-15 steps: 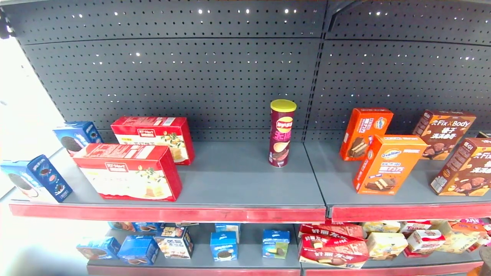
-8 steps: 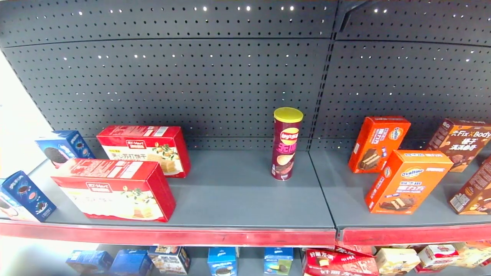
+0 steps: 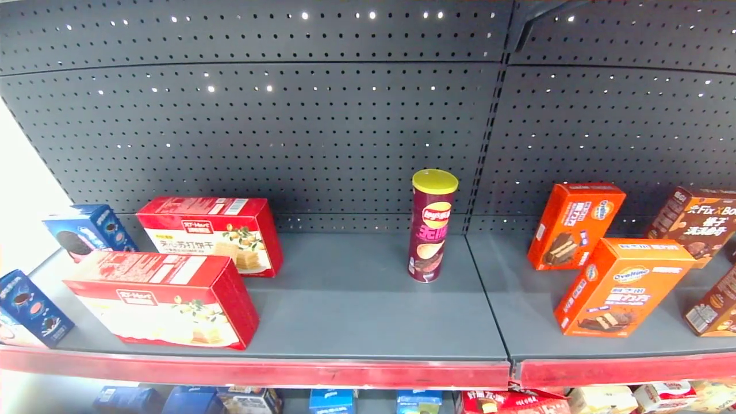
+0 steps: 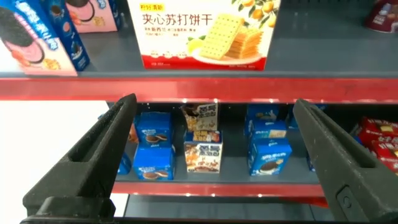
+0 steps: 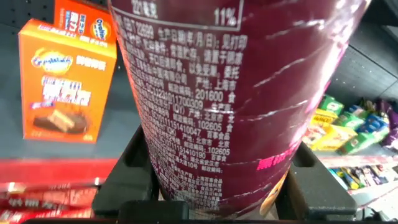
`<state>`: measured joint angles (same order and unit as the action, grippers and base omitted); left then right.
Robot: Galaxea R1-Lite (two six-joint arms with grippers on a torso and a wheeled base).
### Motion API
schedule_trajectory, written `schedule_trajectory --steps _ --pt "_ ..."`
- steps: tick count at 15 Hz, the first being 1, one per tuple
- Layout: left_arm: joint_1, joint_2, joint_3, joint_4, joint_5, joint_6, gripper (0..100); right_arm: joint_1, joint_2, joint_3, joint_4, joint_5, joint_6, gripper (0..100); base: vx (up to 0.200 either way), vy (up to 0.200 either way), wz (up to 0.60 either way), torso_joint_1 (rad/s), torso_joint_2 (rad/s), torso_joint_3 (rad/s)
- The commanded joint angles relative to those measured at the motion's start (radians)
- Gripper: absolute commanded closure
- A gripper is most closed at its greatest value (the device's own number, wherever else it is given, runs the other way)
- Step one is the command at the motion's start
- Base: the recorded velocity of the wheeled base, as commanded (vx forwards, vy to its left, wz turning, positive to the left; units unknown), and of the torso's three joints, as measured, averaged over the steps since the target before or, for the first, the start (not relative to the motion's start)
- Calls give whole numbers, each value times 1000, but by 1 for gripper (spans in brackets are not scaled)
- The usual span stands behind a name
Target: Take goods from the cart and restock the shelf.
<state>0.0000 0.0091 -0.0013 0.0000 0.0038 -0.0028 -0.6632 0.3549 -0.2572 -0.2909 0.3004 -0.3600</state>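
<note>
1. Grey pegboard (image 3: 287, 144) backs the shelf (image 3: 356, 322), whose middle stretch lies bare. The can (image 5: 236, 93) to be stocked is not on it yet. It is held out in front of the shelf, with an orange box (image 5: 65, 81) standing on the shelf behind it.
2. The right gripper (image 5: 224, 183) has its fingers closed against the can's lower part, one on each side and both touching its wall. They flank it snugly, so the hold looks firm.
3. A shelved can (image 3: 433, 225) already stands upright toward the back of the shelf, just beside the seam between two bays. I judge the task to be partway done, with one can placed and a second in hand. What is left is to carry the held can over the red front lip and set it on the bare stretch, probably next to the shelved can. How much stock remains in the cart cannot be told.
4. The left gripper (image 4: 214, 102) has its fingers spread wide, with nothing between them and nothing touched. It sits low before the shelf's red front edge, facing the lower shelf (image 4: 217, 186).
5. Further out, two red boxes (image 3: 161, 305) stand to the left of the shelved can, with blue boxes (image 3: 86, 230) beyond them. Orange boxes (image 3: 624, 284) stand to its right, then brown boxes (image 3: 696, 221).
</note>
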Motion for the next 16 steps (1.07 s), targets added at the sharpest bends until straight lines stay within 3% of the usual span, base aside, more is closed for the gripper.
schedule_trajectory --steps 1,9,10,12,14,16 --pt "0 0 0 0 1 -2 0 1 1 1 -1 2 0 100 0 0 0 0 0 0" --pt "0 0 0 0 -1 3 0 4 1 -33 -4 25 9 100 0 0 0 0 0 0" --pt "0 0 1 0 -2 14 0 4 -4 -43 -4 20 19 100 0 0 0 0 0 0" --pt "0 0 -3 3 -28 101 0 -12 -28 -59 13 -18 26 100 0 0 0 0 0 0" --pt "0 0 -9 5 -77 106 0 -13 -43 -111 88 -30 29 100 0 0 0 0 0 0" --pt "0 121 -163 9 -73 96 0 -15 -45 -188 164 -55 29 100 0 0 0 0 0 0"
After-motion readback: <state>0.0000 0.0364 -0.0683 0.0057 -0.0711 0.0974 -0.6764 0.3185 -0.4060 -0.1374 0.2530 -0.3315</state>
